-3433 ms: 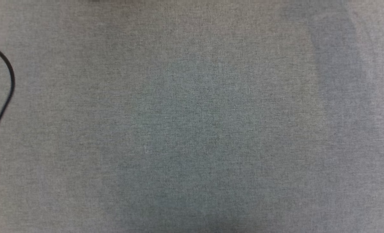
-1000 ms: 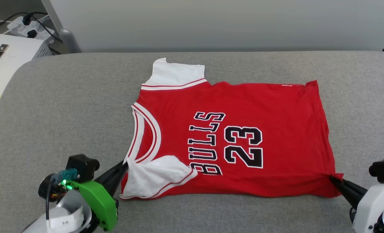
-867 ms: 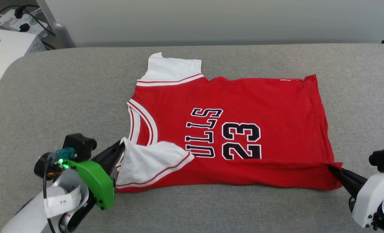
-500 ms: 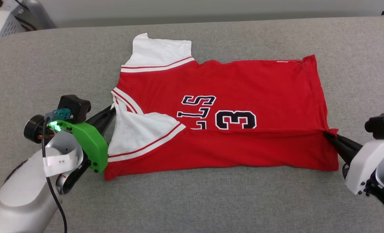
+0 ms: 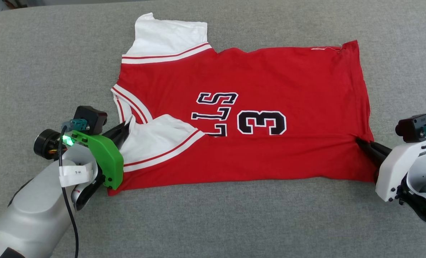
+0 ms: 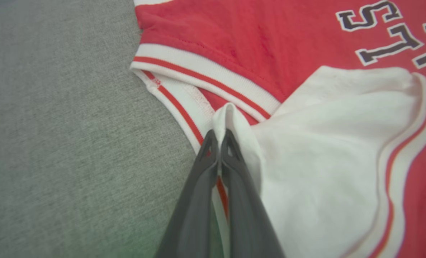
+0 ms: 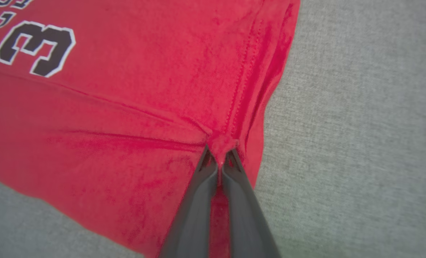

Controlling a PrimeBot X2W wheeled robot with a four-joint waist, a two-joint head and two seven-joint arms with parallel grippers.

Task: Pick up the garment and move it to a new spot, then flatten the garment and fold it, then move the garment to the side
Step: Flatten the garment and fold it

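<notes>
Grey surface (image 5: 234, 222): left gripper (image 5: 127, 126), right gripper (image 5: 358, 141) pinch garment (image 5: 270, 79).

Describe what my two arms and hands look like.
Left hand: green bracket, white label, black cable, grey forearm. Right hand: white shell, black camera block. Each has two long dark tapered fingers.

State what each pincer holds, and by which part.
Both hold the jersey. The left pincer is shut on the white sleeve beside the collar. The right pincer is shut on a folded-over corner of the hem.
</notes>
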